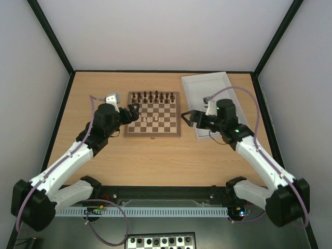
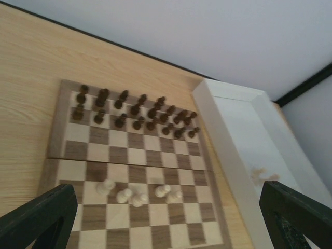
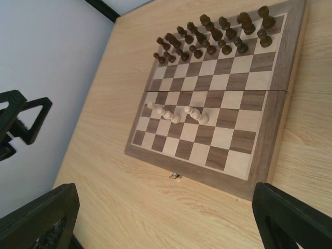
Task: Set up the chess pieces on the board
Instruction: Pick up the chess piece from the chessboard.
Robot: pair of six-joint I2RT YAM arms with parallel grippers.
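The chess pieces [image 1: 153, 119], a pale handful, stand mid-way up the board [image 1: 154, 134] on the tabletop [image 1: 155, 161], between the left gripper [image 1: 133, 112] and right gripper [image 1: 188, 118], both spread apart and empty. Left wrist: they crowd together, so closing on one may topple its neighbours. Right wrist: tiny and slim, they could easily be pinched askew.

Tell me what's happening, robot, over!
Left pincer open, right pincer open, both empty. Few pale chess pieces bunched on the board, unplaced. Nothing in the way.
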